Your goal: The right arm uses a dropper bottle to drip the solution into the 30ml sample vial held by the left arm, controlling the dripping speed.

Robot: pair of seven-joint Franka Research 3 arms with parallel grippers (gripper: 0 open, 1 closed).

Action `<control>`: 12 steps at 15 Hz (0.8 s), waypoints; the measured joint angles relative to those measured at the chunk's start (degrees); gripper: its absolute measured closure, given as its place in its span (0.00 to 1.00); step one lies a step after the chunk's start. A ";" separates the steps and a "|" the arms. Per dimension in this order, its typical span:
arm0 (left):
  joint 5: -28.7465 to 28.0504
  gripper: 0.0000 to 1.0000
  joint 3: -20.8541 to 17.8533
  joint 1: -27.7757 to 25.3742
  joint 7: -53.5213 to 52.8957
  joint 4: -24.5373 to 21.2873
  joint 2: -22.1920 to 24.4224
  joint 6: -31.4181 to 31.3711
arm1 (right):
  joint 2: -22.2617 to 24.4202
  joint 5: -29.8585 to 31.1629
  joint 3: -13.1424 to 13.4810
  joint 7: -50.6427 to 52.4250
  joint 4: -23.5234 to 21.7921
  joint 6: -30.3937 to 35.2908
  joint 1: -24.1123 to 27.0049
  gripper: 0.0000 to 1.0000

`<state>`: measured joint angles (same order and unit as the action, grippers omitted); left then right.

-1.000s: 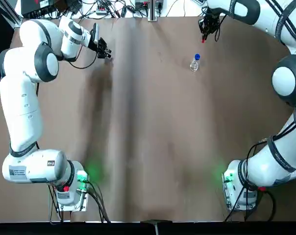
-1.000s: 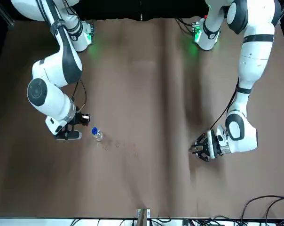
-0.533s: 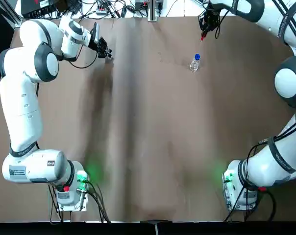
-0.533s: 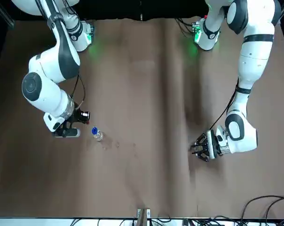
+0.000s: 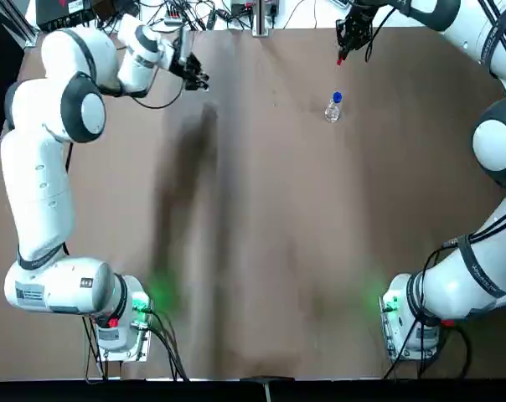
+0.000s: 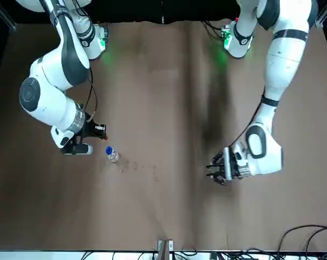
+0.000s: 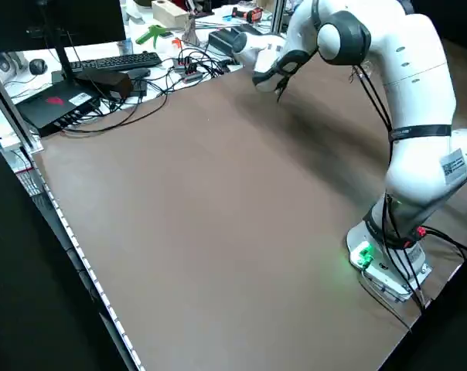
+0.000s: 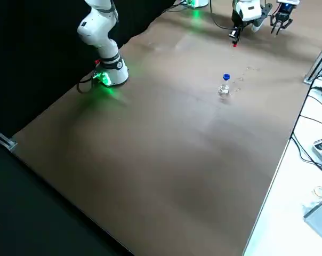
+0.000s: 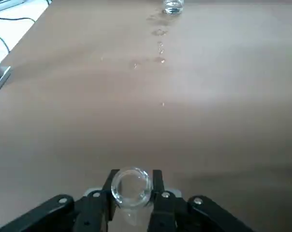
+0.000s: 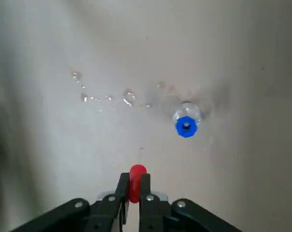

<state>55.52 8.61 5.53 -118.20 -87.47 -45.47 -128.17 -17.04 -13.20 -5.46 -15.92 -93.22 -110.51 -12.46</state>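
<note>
The dropper bottle (image 5: 333,107), clear with a blue collar, stands alone on the brown table (image 5: 261,234) at the far right. It also shows as the bottle (image 10: 186,123) in the right wrist view. My right gripper (image 5: 343,40) hovers close to it, high above the table, shut on the bottle's pulled-out red dropper top (image 10: 136,184). My left gripper (image 5: 196,77) is at the far left of the table, away from the bottle. It is shut on the 30ml sample vial (image 9: 131,186), a small clear vial with its open mouth facing the wrist camera.
Spilled drops (image 10: 105,99) glisten on the table beside the bottle. A keyboard (image 7: 114,62), cables and boxes lie just past the far edge. Both arm bases (image 5: 123,327) stand at the near edge.
My left gripper has swung rightward along the far edge with the vial. My right gripper has risen a little and shifted slightly toward the bottle, still gripping the red dropper top.
</note>
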 joint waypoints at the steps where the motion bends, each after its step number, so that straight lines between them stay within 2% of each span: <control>1: 0.00 0.69 0.01 1.77 1.52 0.00 0.26 -1.24 | 0.00 -0.98 -0.15 -0.14 0.08 0.00 -0.05 0.87; 5: -0.55 0.69 -0.31 7.89 7.61 0.00 1.91 -5.35 | 0.00 -7.94 -0.46 -0.32 0.19 -0.03 -0.59 0.87; 7: -3.21 0.69 -0.42 11.03 12.25 0.00 2.38 -8.57 | 0.00 -9.22 -0.55 -0.37 0.31 -0.12 -1.74 0.87; 9: -7.98 0.69 -0.48 14.18 19.99 0.02 2.80 -11.16 | 0.00 -9.49 -0.60 -1.53 0.63 -1.25 -3.48 0.87; 10: -14.84 0.69 -0.52 16.99 30.20 0.03 3.34 -12.73 | 0.00 -9.80 -0.63 -2.66 0.95 -3.45 -5.11 0.87; 12: -22.37 0.69 -0.52 19.42 40.76 0.56 3.63 -13.92 | 0.00 -11.00 -0.65 -2.96 1.01 -5.78 -6.21 0.87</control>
<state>33.16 8.09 24.95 -77.44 -86.91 -41.83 -142.09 -17.04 -24.19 -6.11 -18.88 -92.20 -116.29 -18.67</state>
